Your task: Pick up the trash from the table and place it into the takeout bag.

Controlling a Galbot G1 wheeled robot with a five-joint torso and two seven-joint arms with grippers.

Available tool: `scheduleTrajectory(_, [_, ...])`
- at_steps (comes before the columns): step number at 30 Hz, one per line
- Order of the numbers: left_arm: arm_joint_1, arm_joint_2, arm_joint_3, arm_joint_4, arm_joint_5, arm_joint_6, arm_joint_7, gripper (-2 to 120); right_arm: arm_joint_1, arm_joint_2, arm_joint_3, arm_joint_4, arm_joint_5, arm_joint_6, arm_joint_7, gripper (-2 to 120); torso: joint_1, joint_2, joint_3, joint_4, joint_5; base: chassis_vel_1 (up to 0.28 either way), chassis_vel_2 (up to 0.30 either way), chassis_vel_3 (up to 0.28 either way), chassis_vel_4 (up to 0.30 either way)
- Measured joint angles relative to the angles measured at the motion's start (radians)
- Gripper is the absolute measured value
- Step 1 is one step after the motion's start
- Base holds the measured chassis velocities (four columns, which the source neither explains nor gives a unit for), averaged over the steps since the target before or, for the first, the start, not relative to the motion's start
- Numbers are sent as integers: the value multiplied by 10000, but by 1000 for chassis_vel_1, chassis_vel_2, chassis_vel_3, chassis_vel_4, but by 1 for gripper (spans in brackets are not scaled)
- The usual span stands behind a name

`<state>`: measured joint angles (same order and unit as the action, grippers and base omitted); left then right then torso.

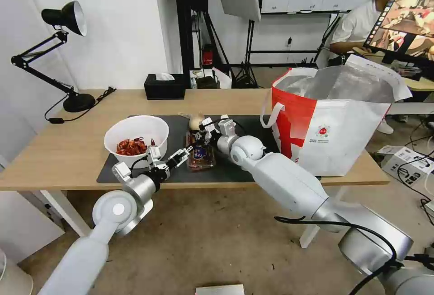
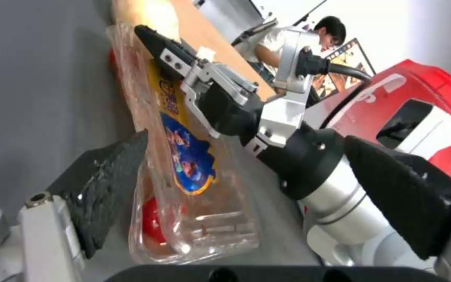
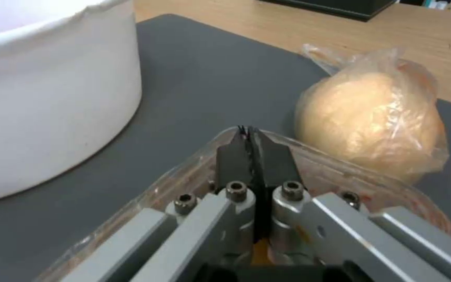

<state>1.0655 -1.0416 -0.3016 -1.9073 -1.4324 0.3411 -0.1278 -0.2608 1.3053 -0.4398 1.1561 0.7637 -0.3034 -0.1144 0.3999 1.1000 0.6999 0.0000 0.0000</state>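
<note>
I see my right claw (image 3: 247, 135) pressed together over the tray (image 1: 201, 157) mid-mat; my left claw (image 1: 180, 155) is spread at its nine o'clock. The bag (image 1: 334, 123) stands at three o'clock on the desk (image 1: 68, 155).

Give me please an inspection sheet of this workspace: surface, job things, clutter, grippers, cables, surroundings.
Surface: table with grey mat.
Job things: bowl of shells, tray, knotted bag on the mat; takeout bag open at the right end.
Clutter: tissue box, lamp.
Grippers: right gripper shut over the tray; left gripper open beside the tray.
Cables: lamp cord on the table; black cable on the right arm.
Surroundings: seated person behind, not touching.
</note>
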Motion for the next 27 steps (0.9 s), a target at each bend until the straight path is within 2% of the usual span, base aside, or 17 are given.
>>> scheduleTrajectory(27, [-392, -232, 528, 436, 111, -44, -637, 100, -279, -260, 88, 444, -12, -27, 228, 0, 0, 0, 1, 0, 0, 0, 0, 0, 0])
